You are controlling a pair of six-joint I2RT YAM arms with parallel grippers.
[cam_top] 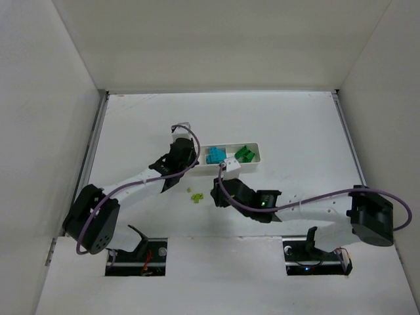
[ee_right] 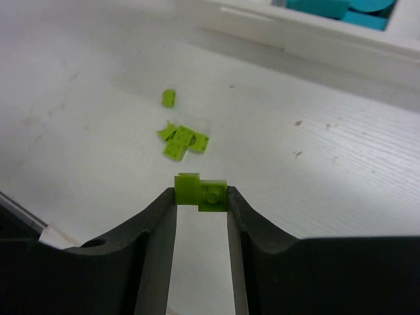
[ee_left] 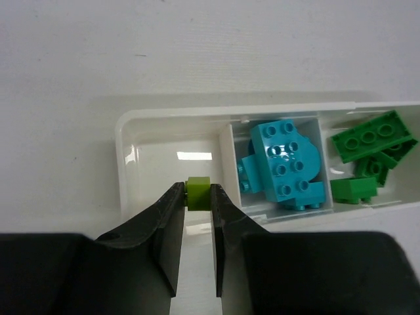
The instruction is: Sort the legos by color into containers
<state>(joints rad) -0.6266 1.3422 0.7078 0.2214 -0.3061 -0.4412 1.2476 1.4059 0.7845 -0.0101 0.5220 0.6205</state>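
Lime brick [ee_left: 198, 191], clamped at the very tips of the left claw [ee_left: 197, 197], may slip and miss the tray [ee_left: 126, 151]. Right claw [ee_right: 201, 198] clamps a lime pair [ee_right: 211, 195].

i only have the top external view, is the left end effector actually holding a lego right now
Observer: Yes. The left wrist view shows the left end effector pinching one yellow-green brick between its fingertips.
Operator: where is it
Observer: At the near edge of the white tray, by its end compartment, which shows no bricks. The cyan bricks sit in the middle one.
Operator: and the right arm
Observer: The right end effector grips two yellow-green pieces side by side. A loose yellow-green pile lies on the table beyond it.
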